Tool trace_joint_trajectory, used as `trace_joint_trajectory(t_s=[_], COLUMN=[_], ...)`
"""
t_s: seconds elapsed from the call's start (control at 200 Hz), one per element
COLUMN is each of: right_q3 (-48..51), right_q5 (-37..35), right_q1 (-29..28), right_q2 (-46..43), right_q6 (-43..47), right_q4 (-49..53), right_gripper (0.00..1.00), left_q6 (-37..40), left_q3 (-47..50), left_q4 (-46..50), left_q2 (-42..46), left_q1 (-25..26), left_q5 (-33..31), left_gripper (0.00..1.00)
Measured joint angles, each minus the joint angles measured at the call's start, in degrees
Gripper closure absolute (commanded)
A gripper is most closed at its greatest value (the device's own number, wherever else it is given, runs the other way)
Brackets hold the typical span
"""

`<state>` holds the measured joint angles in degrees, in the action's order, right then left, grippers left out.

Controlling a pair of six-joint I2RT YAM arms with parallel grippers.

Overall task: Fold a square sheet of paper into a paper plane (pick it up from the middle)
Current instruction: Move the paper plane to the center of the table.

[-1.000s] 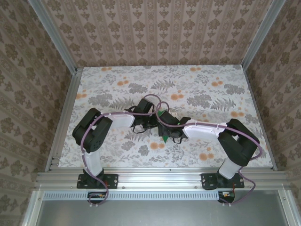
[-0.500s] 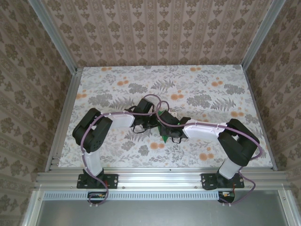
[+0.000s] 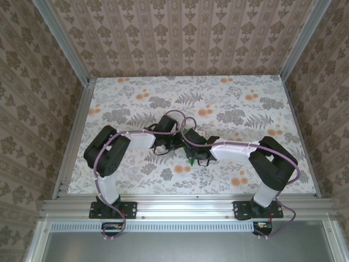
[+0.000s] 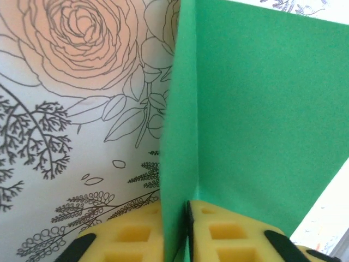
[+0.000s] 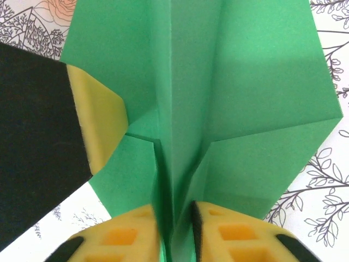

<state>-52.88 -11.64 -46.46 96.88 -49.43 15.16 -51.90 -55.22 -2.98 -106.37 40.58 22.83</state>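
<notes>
The square sheet of paper (image 3: 191,159) is bright green and folded into a pointed paper plane shape with a raised centre crease (image 5: 185,71). It rests on the table's middle between both arms. My right gripper (image 5: 174,213) is shut on the centre ridge at one end, its yellow pads pressing the layers together. My left gripper (image 4: 182,210) is shut on a standing fold of the same paper (image 4: 256,109). In the right wrist view, a yellow pad of the left gripper (image 5: 101,120) grips the paper's left side. In the top view the left gripper (image 3: 179,142) and right gripper (image 3: 192,148) nearly touch.
The flower-patterned table (image 3: 163,98) is walled by patterned panels at the back and both sides, with an aluminium rail (image 3: 185,206) along the near edge. Purple cables (image 3: 174,117) loop over the two wrists.
My right gripper's jaws have come together on the paper's centre ridge, and the right arm has shifted slightly left. The left arm has held its place.
</notes>
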Motion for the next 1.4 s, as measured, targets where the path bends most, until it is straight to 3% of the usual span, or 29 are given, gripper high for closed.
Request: trace_joint_trajectory(t_s=[0.235, 0.625, 0.92, 1.205, 1.4], right_q3=[-0.6, -15.3, -27.6, -30.8, -32.2], right_q5=[-1.7, -5.7, -4.9, -4.0, -3.2], right_q1=[0.0, 2.9, 8.4, 9.6, 9.6], right_q2=[0.0, 7.4, 19.4, 22.4, 22.4], right_q6=[0.2, 8.2, 15.2, 16.5, 17.2], right_q4=[1.9, 9.3, 11.1, 12.5, 15.1], right_gripper=[0.93, 0.91, 0.87, 0.82, 0.66], left_q6=[-1.9, 0.8, 3.6, 4.4, 5.3], left_q3=[2.5, 8.2, 11.1, 11.7, 11.7], left_q4=[-1.4, 3.5, 10.7, 13.2, 14.6], left_q2=[4.0, 17.4, 22.8, 23.2, 23.9], left_q1=[-4.1, -18.6, -24.1, -25.0, -25.8], left_q5=[2.2, 0.8, -1.9, -2.8, -3.5], left_gripper=[0.65, 0.51, 0.44, 0.4, 0.38])
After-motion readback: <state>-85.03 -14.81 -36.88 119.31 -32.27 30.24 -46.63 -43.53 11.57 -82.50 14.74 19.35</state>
